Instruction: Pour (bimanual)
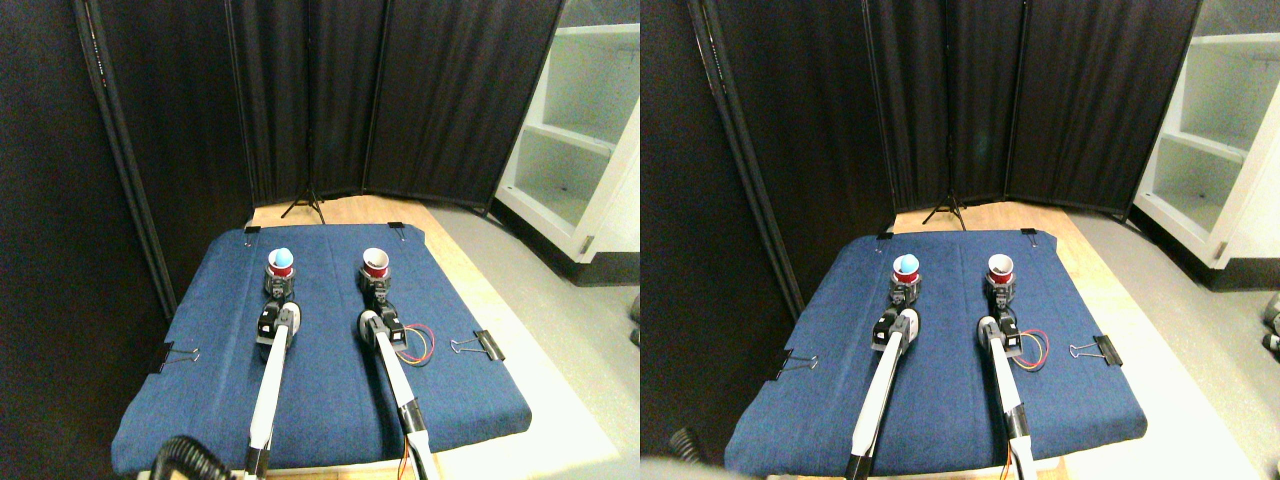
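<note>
Two red cups stand upright on a worktop (330,400) covered in blue cloth. The left end effector (279,285) sits at the base of the left cup (281,263), whose mouth shows something pale blue inside; what it is cannot be made out. The right end effector (375,287) sits likewise at the base of the right cup (375,263), whose inside looks white. Each cup rises directly beyond and above its end effector, and the lower part of each cup is hidden by the dark parts in front of it. Both end effectors are too small and dark to tell whether they are clamped on the cups, merely touching them, or spread apart.

Just to the right of the right end effector's arm, a loop of red and yellow wires (418,345) lies on the cloth. Farther right of that, a black binder clip (484,346) grips the cloth's edge; another clip (170,355) sits well to the left of the left end effector. Both pale arms are cut off at the bottom edge. Beyond the cups stand dark curtain panels (400,100) and, far right, a white shelf unit (585,130), partly out of frame
</note>
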Controlling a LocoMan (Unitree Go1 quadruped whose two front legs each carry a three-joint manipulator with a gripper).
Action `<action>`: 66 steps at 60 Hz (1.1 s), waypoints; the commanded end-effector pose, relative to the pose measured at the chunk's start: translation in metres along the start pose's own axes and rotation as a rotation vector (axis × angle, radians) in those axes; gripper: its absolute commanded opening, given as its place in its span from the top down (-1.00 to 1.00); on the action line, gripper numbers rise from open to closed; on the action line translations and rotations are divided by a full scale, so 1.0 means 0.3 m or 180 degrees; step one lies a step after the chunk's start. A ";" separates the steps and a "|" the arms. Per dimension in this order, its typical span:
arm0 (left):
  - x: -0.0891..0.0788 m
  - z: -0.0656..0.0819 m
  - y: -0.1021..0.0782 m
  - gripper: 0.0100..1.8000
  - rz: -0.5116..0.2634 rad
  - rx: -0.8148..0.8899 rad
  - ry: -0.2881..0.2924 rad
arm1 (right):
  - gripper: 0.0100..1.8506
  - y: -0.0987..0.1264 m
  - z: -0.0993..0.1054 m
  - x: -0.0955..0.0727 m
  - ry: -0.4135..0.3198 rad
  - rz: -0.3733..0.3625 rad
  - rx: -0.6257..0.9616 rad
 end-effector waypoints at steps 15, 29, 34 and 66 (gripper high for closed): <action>-0.008 0.005 0.051 0.42 0.0199 0.0295 -0.0101 | -0.26 -0.050 0.021 0.005 0.0245 -0.0230 0.0163; -0.021 0.008 0.064 -0.11 0.0181 0.0261 -0.0222 | -0.59 -0.060 0.018 0.001 0.0267 -0.0267 0.0210; -0.028 0.012 0.072 -0.13 0.0174 0.0260 -0.0228 | -0.56 -0.060 0.018 -0.001 0.0256 -0.0242 0.0206; -0.110 0.030 0.107 -0.08 0.0056 0.0203 -0.0172 | -0.51 -0.042 0.030 -0.060 0.0239 -0.0071 0.0137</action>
